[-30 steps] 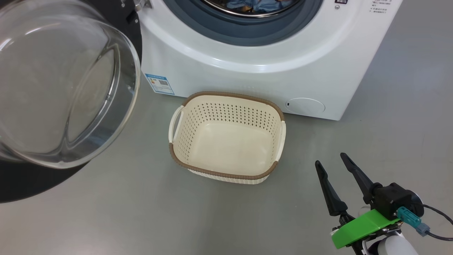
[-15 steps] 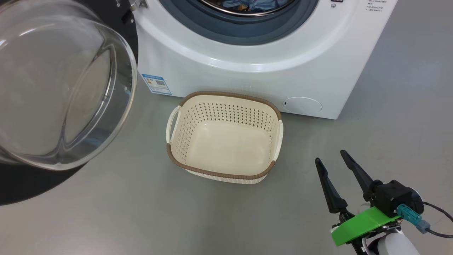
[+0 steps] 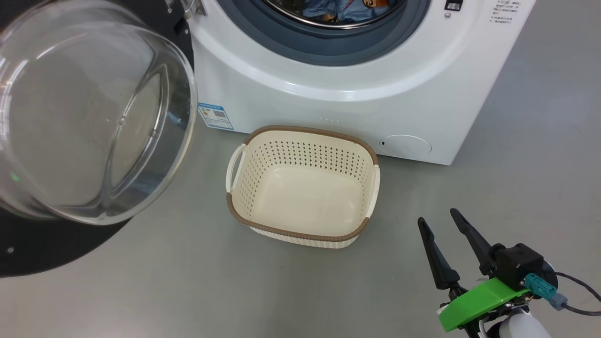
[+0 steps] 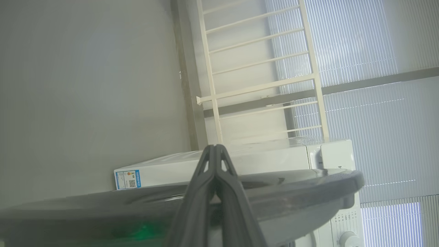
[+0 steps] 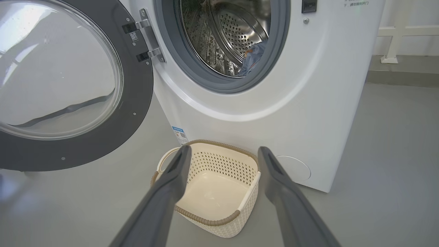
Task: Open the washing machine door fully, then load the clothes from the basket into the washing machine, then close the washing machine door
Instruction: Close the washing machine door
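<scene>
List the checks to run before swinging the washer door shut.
1. The basket is empty: ok.
2. The clothes lie inside the drum, behind the grey seal: ok.
3. The washing machine door hangs wide open, ready to swing: ok.
4. Its sweep clears the basket: cannot tell.
5. The right gripper is open, empty, away from the drum: ok.
6. The left gripper is shut beside the door's rim; touching it: cannot tell.
</scene>
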{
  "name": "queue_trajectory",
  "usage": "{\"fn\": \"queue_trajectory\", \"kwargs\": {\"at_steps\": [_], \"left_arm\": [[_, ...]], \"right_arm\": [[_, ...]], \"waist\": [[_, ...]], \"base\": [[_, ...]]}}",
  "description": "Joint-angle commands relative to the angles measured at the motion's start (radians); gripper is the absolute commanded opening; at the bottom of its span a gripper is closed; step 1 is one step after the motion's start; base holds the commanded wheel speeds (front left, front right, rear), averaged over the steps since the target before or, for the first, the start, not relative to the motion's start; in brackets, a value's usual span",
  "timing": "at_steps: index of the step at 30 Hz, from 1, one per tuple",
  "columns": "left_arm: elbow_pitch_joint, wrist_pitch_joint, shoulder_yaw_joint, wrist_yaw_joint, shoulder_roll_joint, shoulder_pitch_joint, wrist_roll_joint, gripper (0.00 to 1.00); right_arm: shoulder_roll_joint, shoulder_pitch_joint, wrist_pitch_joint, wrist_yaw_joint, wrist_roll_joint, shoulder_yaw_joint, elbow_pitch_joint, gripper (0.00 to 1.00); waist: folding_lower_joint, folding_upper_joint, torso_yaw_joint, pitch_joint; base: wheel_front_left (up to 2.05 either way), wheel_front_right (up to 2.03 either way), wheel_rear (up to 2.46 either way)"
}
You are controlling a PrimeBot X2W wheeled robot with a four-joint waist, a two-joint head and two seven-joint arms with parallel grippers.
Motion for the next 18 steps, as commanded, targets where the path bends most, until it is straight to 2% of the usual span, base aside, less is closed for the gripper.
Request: {"fn": "queue_trajectory", "kwargs": {"at_steps": [1, 14, 18], "left_arm": [[-0.031, 0.034, -0.009, -0.007, 0.036, 0.016, -0.014, 0.00], [-0.166, 0.299, -0.033, -0.007, -0.016, 0.111, -0.148, 0.00], [-0.209, 0.376, -0.040, 0.008, -0.029, 0.144, -0.185, 0.00]], "right_arm": [[0.001, -0.008, -0.005, 0.002, 0.009, 0.031, -0.016, 1.00], [0.010, -0.006, -0.005, 0.002, 0.092, 0.045, 0.040, 1.00], [0.004, -0.008, -0.005, 0.002, 0.117, 0.061, 0.061, 1.00]], "waist": [[0.0000, -0.0001, 0.002, -0.002], [0.0000, -0.0001, 0.000, -0.014], [0.0000, -0.0001, -0.004, -0.020]], "base": [[0.00, 0.00, 0.00], [0.00, 0.00, 0.00], [0.00, 0.00, 0.00]]}}
